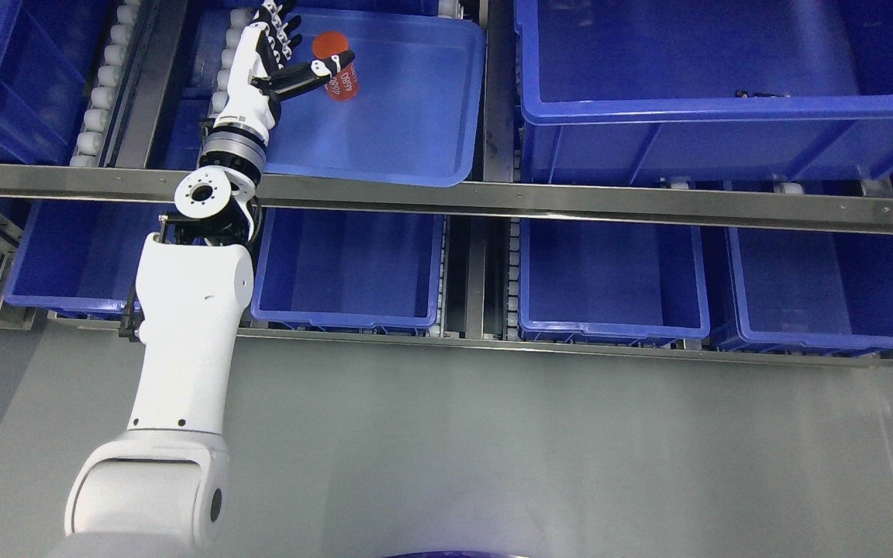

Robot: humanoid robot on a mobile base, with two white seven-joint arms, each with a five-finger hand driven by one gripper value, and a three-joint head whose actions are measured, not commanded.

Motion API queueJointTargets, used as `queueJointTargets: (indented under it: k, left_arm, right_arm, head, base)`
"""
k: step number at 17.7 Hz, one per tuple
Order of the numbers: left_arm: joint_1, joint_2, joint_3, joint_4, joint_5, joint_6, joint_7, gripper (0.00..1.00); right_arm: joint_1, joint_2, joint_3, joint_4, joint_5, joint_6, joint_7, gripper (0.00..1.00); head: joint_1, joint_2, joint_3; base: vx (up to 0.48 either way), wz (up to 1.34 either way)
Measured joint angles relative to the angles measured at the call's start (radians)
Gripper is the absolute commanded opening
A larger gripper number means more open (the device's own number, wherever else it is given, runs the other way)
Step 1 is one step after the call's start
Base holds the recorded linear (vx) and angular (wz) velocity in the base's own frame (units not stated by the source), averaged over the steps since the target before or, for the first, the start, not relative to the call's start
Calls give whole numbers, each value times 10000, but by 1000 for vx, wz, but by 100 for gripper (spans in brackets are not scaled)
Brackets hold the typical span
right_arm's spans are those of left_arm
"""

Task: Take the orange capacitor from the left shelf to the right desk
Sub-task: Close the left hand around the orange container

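The left hand [276,58] reaches into a shallow blue tray [415,147] on the upper shelf, its fingers [280,35] spread and the thumb stretched out across the orange capacitor [336,63], touching its side without a closed grasp. The fingertips run off the top edge. The capacitor stands in the tray's far part, just right of the palm, its white print unreadable.

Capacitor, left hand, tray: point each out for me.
capacitor [338,77], head view, on its orange side.
left hand [280,58], head view, on the palm.
tray [384,167], head view, on its bare floor near the front rim.
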Motion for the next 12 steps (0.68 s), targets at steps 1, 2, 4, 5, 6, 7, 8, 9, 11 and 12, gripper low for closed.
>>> queueJointTargets:
  k: [1,2,4,5,6,7,8,9,11,12]
  left_arm:
    - [0,-1,-80,62,-84,0,-1,100]
    - [-1,-2,-149,132,-208,5,-1,100]
    - [-19,-3,-250,273,-374,21,-2,100]
    - [-38,-4,-302,367,-445,5,-2,100]
    - [-60,-4,-339,451,-496,-10,-2,100]
    - [-119,-5,-387,591,-554,-71,-2,100]
    - [-182,-6,-416,704,-589,-100,-2,100]
    - [-267,-7,-445,826,-614,-118,-2,99]
    - [-495,-8,-498,1178,-658,-126,-2,98]
    - [-600,-9,-517,1345,-671,-126,-3,97]
  right_arm:
    - [0,0,0,0,0,0,11,100]
    - [0,0,0,0,0,0,11,100]
    - [0,0,0,0,0,-8,13,100]
    - [0,0,0,0,0,-10,14,100]
    - [0,0,0,0,0,-10,15,100]
    - [0,0,0,0,0,-12,16,100]
    - [0,0,0,0,0,-12,16,100]
    - [0,0,0,0,0,-13,19,100]
    - [0,0,0,0,0,-13,22,100]
    - [0,0,0,0,0,-14,22,100]
  head:
    - [0,0,0]
    - [0,0,0]
    - [0,0,0]
    - [0,0,0]
    - [0,0,0]
    - [0,0,0]
    - [0,0,0]
    - [0,0,0]
    - [0,0,0]
    - [0,0,0]
  base:
    - [0,0]
    - [0,0]
    - [0,0]
    - [0,0]
    - [0,0]
    - [0,0]
    - [0,0]
    - [0,0]
    - [0,0]
    - [0,0]
